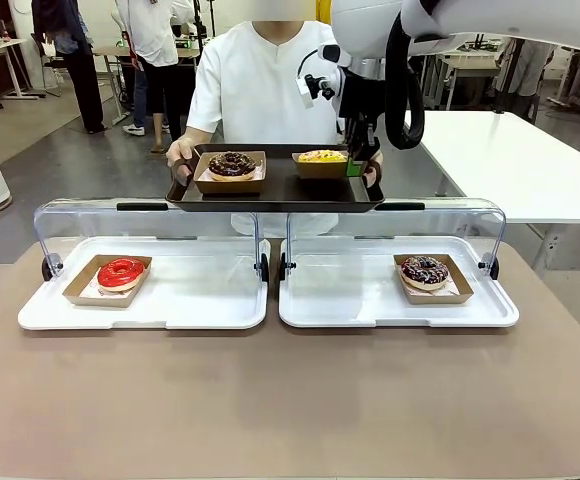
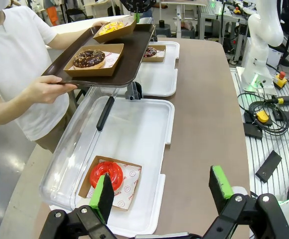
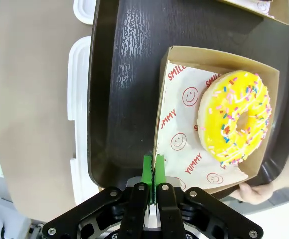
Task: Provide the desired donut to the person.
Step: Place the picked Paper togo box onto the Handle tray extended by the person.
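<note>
A: Right gripper [image 3: 152, 167], bottom centre of the right wrist view?
B: Green pads pressed together on the near wall of a cardboard box [image 3: 212, 117]. Inside it, a yellow sprinkled donut [image 3: 234, 117] on printed paper. The box is held tilted over the dark tray [image 3: 122, 89].

A: Front view?
B: Upper centre of the frame, the person [image 1: 255, 85] in a white shirt holds the tray [image 1: 275, 192] with both hands, above the far edge of the tabletop [image 1: 290, 400]. Chocolate donut [image 1: 232, 164] in its box at the tray's left; the yellow donut's box [image 1: 320, 162] at the right, with the right gripper [image 1: 355, 165] at its right end.

A: Left gripper [image 2: 159, 191]?
B: Bottom of the left wrist view, jaws wide apart, nothing between them. It hangs over the near end of a white tray [image 2: 134, 129] with a clear lid swung open.

A: Other donuts?
B: Red glazed donut [image 1: 120, 273] in a box on the white tray at lower left of the front view. A dark sprinkled donut [image 1: 425, 271] in a box on the second white tray [image 1: 370, 300], lower right. Both lids open.
</note>
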`<state>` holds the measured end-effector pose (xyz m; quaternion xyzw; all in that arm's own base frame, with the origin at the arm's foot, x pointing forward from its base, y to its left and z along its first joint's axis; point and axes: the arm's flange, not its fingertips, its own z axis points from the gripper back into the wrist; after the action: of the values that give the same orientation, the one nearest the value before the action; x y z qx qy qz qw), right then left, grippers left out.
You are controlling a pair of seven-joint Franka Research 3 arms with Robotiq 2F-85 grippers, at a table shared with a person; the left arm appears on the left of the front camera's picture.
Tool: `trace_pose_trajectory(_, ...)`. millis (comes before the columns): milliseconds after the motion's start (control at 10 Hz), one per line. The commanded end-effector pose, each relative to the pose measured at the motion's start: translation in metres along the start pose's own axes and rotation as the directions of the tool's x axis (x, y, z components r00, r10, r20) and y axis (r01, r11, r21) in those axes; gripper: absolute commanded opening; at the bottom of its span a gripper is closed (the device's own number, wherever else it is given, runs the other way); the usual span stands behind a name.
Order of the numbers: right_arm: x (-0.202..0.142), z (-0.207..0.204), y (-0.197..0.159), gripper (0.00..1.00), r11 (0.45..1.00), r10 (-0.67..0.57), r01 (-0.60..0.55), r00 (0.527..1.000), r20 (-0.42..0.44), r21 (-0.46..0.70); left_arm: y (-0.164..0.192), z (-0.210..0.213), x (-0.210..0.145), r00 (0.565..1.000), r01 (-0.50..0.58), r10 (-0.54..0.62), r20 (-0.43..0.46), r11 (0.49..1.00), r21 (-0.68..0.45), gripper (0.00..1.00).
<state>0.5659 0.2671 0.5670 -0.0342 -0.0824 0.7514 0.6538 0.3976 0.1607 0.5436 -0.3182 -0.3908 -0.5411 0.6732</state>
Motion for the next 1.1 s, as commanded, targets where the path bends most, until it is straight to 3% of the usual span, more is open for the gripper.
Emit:
trace_pose_trajectory(0,-0.002,-0.011,-0.003,0.02,0.999,-0.041,0.041,0.999,0.004,-0.012,-0.002,0.002,0.000,1.000,0.001,-0.001,-0.013,1.000,-0.003,1.00)
trace_pose_trajectory(500,-0.014,-0.024,-0.021,0.02,0.997,-0.068,0.065,0.995,0.078,0.040,-0.002,0.002,0.000,1.000,0.001,-0.001,-0.013,1.000,-0.003,1.00)
trace_pose_trajectory(600,-0.013,-0.023,-0.020,0.62,0.998,-0.057,0.053,0.995,0.087,0.042,-0.002,0.002,0.000,1.000,0.001,-0.001,-0.013,1.000,-0.003,1.00)
trace_pose_trajectory(700,-0.011,-0.022,-0.019,0.62,0.998,-0.049,0.045,0.995,0.091,0.043,-0.002,0.002,0.000,1.000,0.001,-0.001,-0.013,1.000,-0.003,1.00)
trace_pose_trajectory(800,-0.010,-0.020,-0.018,1.00,0.998,-0.042,0.038,0.995,0.095,0.041,-0.002,0.002,0.000,1.000,0.001,-0.001,-0.013,1.000,-0.003,1.00)
trace_pose_trajectory(900,-0.009,-0.019,-0.018,0.65,0.999,-0.039,0.035,0.994,0.098,0.040,-0.002,0.002,0.000,1.000,0.001,-0.001,-0.013,1.000,-0.003,1.00)
trace_pose_trajectory(1000,-0.009,-0.019,-0.018,1.00,0.999,-0.034,0.030,0.995,0.098,0.041,-0.002,0.002,0.000,1.000,0.001,-0.001,-0.013,1.000,-0.003,1.00)
